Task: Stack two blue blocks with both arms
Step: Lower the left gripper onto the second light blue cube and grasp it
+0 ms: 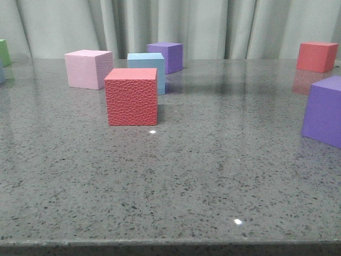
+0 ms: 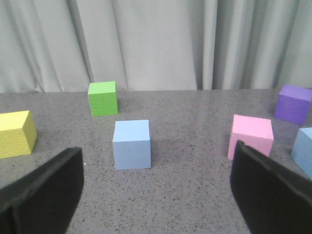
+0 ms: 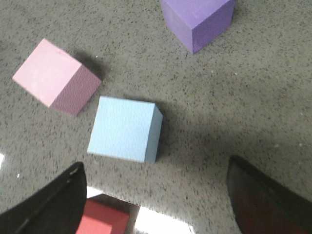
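Grey speckled counter [image 1: 213, 176], nothing stacked yet: one blue block [image 1: 152, 66] sits toward the far edge behind a red cube [image 1: 131, 97]; the other [image 2: 131, 144] stands apart. Left hand [image 2: 156, 195] and right hand [image 3: 156, 195] gape wide, holding nothing.

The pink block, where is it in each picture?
Front view: the pink block sits far back on the left, beside a blue block.
Left wrist view: the pink block is at the right, just above the right finger.
Right wrist view: the pink block is at upper left.
Shared landmark: a purple block stands near it in all three.
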Tool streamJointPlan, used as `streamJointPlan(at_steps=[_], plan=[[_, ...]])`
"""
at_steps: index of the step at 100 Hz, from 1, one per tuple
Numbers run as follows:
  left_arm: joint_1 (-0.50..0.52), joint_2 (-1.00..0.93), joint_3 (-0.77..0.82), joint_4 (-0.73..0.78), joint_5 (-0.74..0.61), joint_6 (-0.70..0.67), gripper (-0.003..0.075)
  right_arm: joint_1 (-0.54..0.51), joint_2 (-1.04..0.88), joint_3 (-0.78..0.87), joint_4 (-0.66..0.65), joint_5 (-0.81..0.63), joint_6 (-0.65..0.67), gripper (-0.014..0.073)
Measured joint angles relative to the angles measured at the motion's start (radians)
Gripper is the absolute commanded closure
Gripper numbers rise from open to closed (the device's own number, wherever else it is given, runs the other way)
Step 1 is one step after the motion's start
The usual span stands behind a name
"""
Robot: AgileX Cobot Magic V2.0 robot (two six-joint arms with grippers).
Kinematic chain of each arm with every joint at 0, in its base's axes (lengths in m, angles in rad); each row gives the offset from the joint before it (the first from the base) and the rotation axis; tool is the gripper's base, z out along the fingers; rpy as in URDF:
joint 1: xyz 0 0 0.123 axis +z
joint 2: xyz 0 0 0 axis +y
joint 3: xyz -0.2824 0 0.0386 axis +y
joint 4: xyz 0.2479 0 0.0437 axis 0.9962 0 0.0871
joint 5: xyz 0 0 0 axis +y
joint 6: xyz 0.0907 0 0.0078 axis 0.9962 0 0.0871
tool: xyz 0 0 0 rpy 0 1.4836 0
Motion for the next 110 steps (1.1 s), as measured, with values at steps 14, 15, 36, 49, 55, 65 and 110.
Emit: streamJointPlan(at_steps=[14, 15, 36, 49, 55, 65, 110], plan=[[0.000, 0.087, -0.065, -0.002, 0.067, 0.000, 0.0121, 0.000, -0.120, 0.168, 0.000, -0.079, -0.013, 0.0006], [0.000, 0.092, -0.068, -0.002, 0.073, 0.000, 0.0121, 0.000, -0.134, 0.189, 0.000, -0.084, -0.015, 0.0006], [0.000, 0.237, -0.181, -0.002, 0.182, -0.033, 0.0121, 0.000, -0.373, 0.534, -0.002, -0.281, -0.017, 0.0006], [0.000, 0.341, -0.272, -0.004, 0.251, -0.042, 0.0121, 0.000, -0.511, 0.718, -0.016, -0.392, -0.017, 0.0006], [0.002, 0.383, -0.314, -0.004, 0.282, -0.046, 0.0121, 0.000, -0.571, 0.795, -0.025, -0.428, -0.017, 0.0006], [0.024, 0.459, -0.389, -0.006, 0.322, -0.046, 0.0121, 0.000, -0.648, 0.886, -0.029, -0.456, -0.017, 0.0006], [0.110, 0.829, -0.737, -0.015, 0.535, -0.027, 0.0121, 0.000, -0.804, 0.988, 0.004, -0.450, -0.017, 0.0006]])
